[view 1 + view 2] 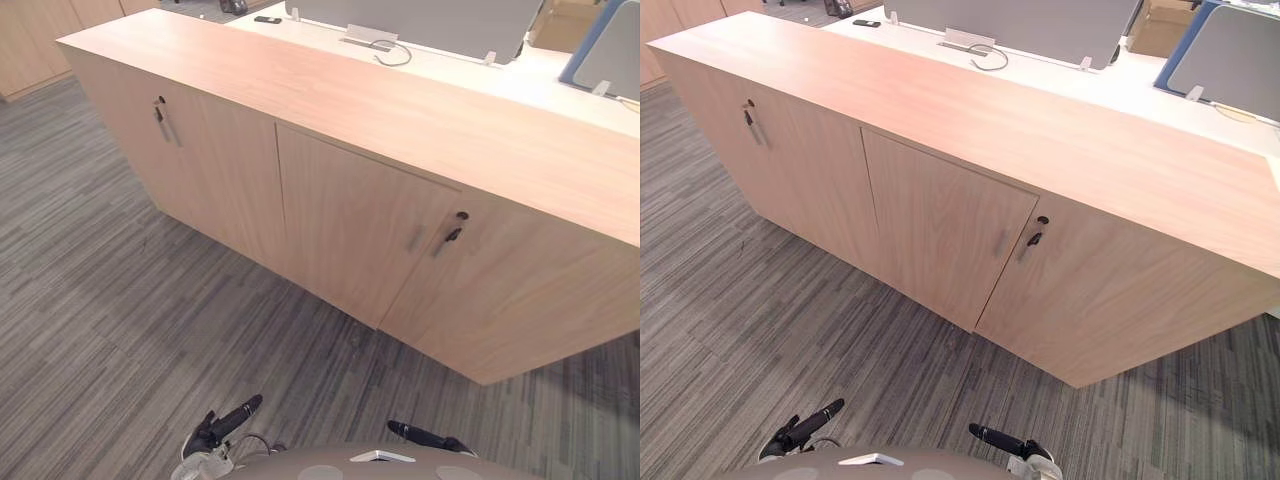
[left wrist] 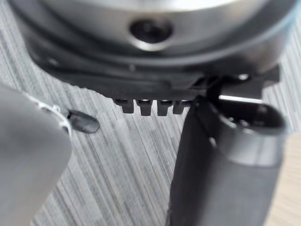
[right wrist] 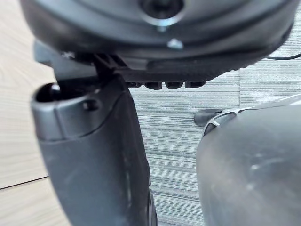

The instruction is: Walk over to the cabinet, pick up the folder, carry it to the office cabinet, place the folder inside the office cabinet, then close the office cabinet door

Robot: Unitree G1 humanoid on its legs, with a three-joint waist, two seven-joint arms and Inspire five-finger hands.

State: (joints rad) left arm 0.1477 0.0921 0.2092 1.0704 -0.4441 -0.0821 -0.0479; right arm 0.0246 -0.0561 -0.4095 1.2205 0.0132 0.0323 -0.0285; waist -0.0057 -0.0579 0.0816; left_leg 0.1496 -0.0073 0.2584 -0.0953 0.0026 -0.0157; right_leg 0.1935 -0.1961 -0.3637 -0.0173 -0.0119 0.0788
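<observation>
Both eye views steeply down on one shared cabinet [image 1: 330, 230]; wrist views close above carpet [image 2: 131, 169]

Cropped by the lower edge: left robot hand [image 1: 232, 416], right robot hand [image 1: 425, 436]. Cropped at right: cabinet [image 1: 400, 120]. Too small to identify: dark item [image 1: 267, 19] on the white table [image 1: 450, 68].

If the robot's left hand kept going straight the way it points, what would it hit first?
Probably the carpet. The left hand points mostly down at the carpet, with nothing between them, though depth is hard to judge.
</observation>
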